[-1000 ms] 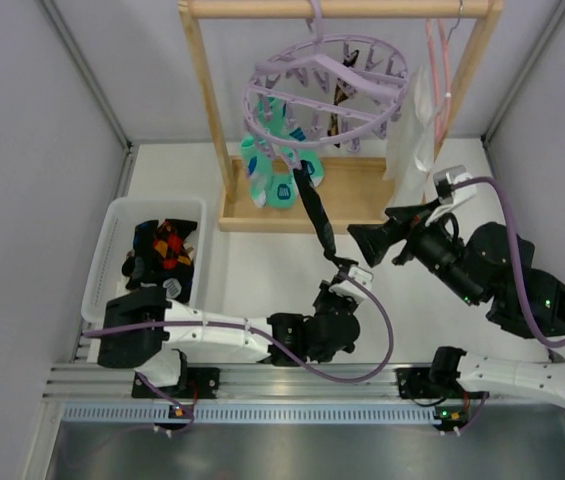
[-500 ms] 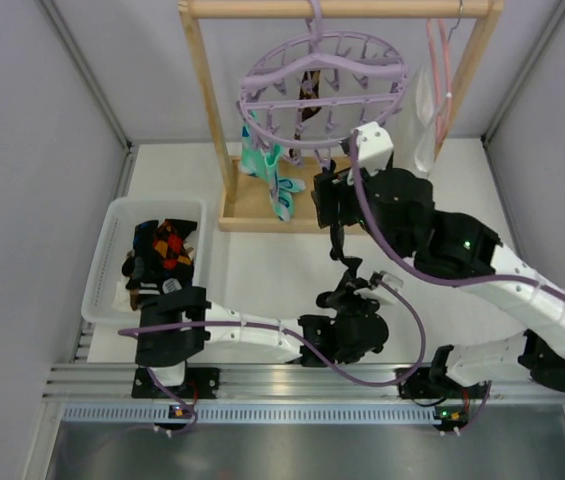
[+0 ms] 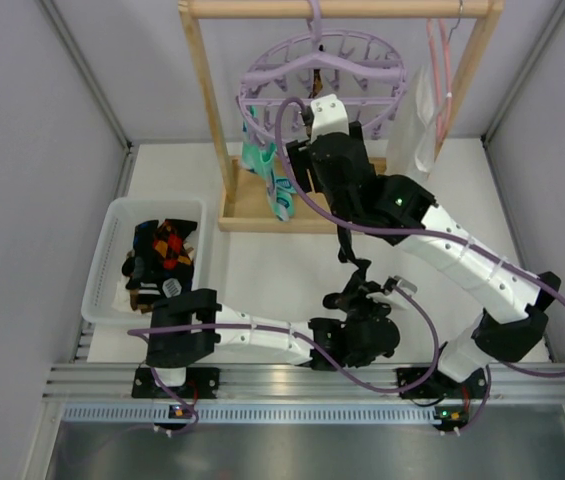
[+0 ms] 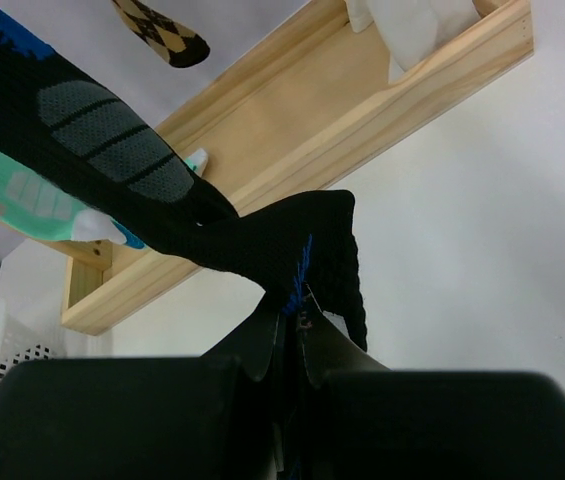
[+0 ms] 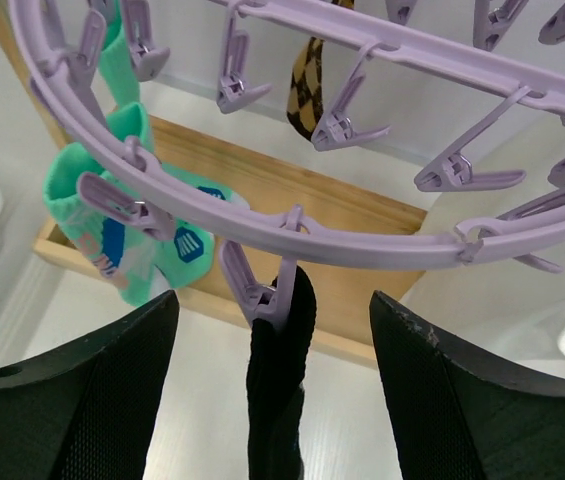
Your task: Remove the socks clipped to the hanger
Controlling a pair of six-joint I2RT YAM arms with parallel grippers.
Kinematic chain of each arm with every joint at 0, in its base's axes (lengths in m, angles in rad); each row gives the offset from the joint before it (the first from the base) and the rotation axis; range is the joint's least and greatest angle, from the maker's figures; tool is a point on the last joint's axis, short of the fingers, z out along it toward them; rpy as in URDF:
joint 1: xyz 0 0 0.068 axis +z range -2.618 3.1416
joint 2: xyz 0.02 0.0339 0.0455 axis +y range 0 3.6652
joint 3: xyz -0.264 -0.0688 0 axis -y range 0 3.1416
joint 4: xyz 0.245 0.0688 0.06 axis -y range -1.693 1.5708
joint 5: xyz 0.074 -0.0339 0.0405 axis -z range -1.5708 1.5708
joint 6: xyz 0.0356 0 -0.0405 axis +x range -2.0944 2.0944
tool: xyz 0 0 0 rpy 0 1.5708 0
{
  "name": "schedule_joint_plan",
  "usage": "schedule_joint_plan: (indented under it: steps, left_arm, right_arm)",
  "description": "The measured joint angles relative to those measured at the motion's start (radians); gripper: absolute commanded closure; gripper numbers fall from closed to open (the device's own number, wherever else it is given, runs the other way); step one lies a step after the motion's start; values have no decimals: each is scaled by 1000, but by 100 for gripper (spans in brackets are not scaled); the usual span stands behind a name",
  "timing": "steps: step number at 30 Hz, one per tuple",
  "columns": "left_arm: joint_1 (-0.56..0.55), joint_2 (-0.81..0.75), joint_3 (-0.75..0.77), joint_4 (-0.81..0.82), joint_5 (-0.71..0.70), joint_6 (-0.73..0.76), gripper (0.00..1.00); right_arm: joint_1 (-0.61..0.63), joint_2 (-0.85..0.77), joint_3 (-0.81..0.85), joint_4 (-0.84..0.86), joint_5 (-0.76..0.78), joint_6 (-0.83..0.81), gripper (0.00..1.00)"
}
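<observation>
Black sock (image 4: 262,245) hangs slack from one lavender peg (image 5: 259,290) on the hanger (image 5: 382,245) — the left gripper (image 4: 287,340) is clenched on its toe. The right gripper (image 5: 272,310) stands released astride that peg. Centre it, squeeze the peg's lever ends — seemingly just above — while pulling gently.
</observation>
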Motion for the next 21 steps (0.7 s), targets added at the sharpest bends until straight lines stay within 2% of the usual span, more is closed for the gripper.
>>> schedule_joint_plan:
  steps: [16,21]
  left_arm:
    - [-11,0,24,0,6,5,100]
    - [-15,0,25,0,6,8,100]
  right_arm:
    - [-50,96,-1,31,30,-36,34]
    - [-51,100,-16,89,59,-44,38]
